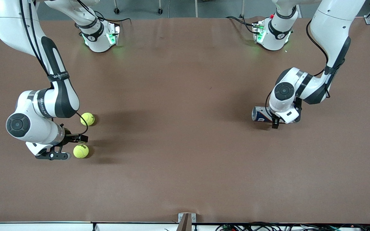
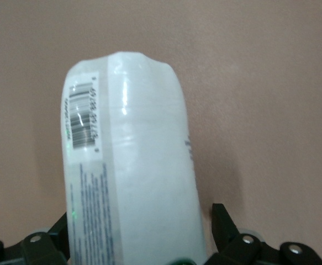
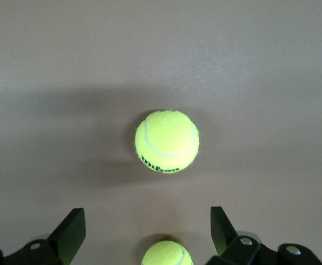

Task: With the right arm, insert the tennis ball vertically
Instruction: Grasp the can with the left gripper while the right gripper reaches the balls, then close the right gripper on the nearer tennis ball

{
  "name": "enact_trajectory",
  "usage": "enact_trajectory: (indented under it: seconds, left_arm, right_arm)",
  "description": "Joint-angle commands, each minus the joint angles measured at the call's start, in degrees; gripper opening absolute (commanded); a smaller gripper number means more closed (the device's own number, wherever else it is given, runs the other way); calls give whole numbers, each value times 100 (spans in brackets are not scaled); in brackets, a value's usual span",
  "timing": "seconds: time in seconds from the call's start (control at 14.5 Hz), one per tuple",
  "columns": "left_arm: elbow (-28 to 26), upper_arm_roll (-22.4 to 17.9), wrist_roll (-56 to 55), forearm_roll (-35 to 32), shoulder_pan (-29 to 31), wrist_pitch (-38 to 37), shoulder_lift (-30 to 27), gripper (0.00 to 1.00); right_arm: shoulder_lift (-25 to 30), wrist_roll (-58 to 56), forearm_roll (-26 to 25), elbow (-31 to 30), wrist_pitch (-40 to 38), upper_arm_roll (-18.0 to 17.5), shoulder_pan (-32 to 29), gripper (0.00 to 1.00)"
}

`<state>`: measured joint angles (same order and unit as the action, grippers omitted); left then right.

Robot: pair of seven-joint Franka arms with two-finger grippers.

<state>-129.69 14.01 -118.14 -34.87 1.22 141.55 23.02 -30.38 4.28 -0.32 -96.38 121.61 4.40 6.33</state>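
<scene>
Two yellow tennis balls lie on the brown table at the right arm's end. One ball (image 1: 81,151) is nearer the front camera, the other ball (image 1: 87,119) is farther. My right gripper (image 1: 72,141) hovers well above the table between them, open and empty. In the right wrist view the logo ball (image 3: 167,141) lies ahead of the open right gripper (image 3: 147,232), and the second ball (image 3: 167,254) shows low between the fingers. A ball can (image 1: 259,114) lies on its side at the left arm's end. My left gripper (image 1: 282,121) straddles the can (image 2: 133,165), with a small gap at one finger (image 2: 222,221).
The brown table (image 1: 185,128) is bare between the two arms. Both arm bases stand along its edge farthest from the front camera. A small bracket (image 1: 186,221) sits at the table's front edge.
</scene>
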Motion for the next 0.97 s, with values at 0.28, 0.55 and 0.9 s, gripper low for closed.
enact_trajectory:
  seconds: [0.28,0.55,0.9]
  left_arm:
    - [23,-30,-384,-248,-420,-566,124,100]
    - [23,-30,-806,-713,-429,-909,247,100]
    - [23,-21,-947,-802,-429,-980,300,100]
  right_arm:
    - [-723,-481,312,515,21,-45,-272,100]
    - [-838,-455,506,568,30,-45,-263,100]
    - [-1250,-446,524,1023,30,-36,-272,100]
